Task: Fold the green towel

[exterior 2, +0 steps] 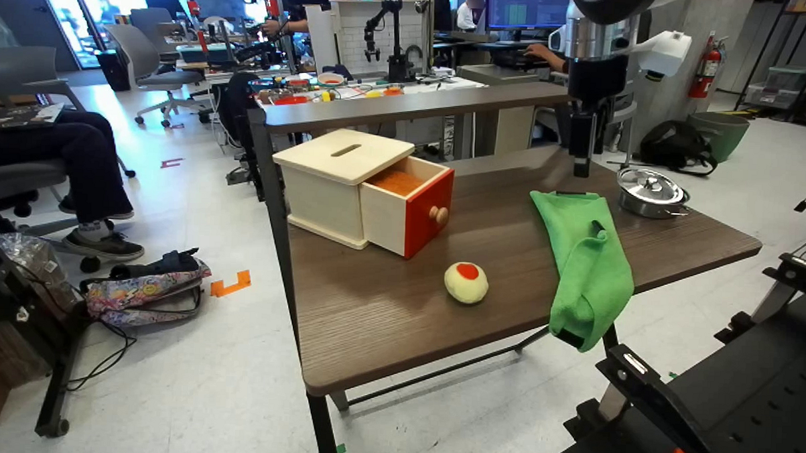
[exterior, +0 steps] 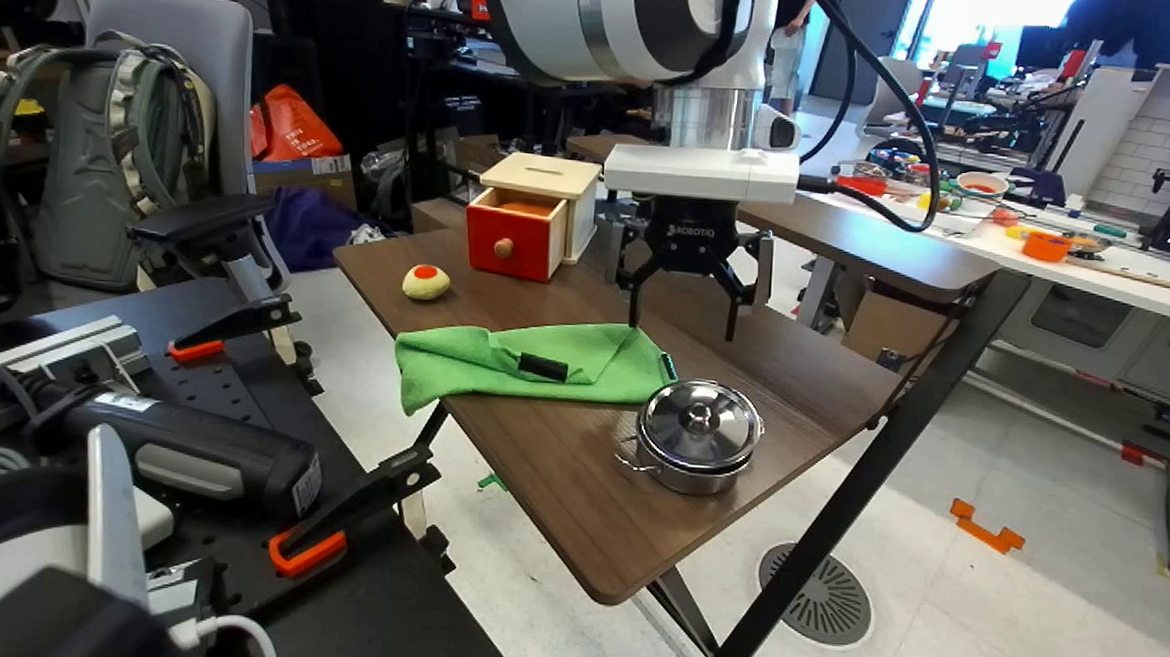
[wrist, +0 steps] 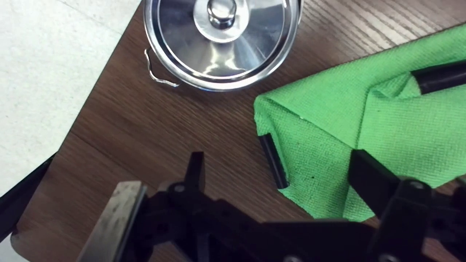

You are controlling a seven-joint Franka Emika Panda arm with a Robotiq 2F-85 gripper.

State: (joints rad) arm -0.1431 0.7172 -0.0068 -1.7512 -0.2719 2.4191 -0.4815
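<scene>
While the towel (exterior: 623,366) lies on our table (exterior: 558,467), cluttered desk (exterior: 990,242) beyond, the gripper (exterior: 682,329) hovers, fingers (exterior: 732,321) wide apart.

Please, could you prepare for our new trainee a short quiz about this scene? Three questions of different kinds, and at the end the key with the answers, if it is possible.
1. Choose one. Relative to the table, how does the green towel lie?
A: wholly on the tabletop
B: with one end hanging past the edge
C: flat on the floor below
2. True or false: the fingers are clamped on the green towel.
3. Fill in one word: the red-fronted drawer of the wooden box stands partly ____.

Key
1: B, as both exterior views show.
2: False; the fingers stand apart and grip nothing.
3: open.
</scene>
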